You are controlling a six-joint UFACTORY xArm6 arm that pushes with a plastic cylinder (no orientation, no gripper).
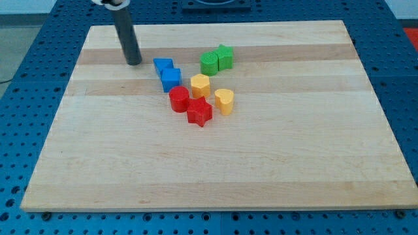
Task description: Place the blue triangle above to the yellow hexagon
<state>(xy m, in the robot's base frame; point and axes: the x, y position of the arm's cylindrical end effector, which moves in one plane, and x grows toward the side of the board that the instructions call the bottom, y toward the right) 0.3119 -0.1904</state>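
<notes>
The blue triangle (pixel 162 65) lies near the view's top middle of the wooden board, touching a blue cube (pixel 171 79) just below it. The yellow hexagon (pixel 200 85) sits to the right of the blue cube, lower right of the triangle. My tip (pixel 134 62) rests on the board a short way left of the blue triangle, apart from it.
Two green blocks (pixel 217 60) sit together above and right of the hexagon. A yellow heart (pixel 224 101) lies lower right of it. A red cylinder (pixel 179 99) and a red star (pixel 200 112) lie below it. The board's top edge (pixel 215 24) is near.
</notes>
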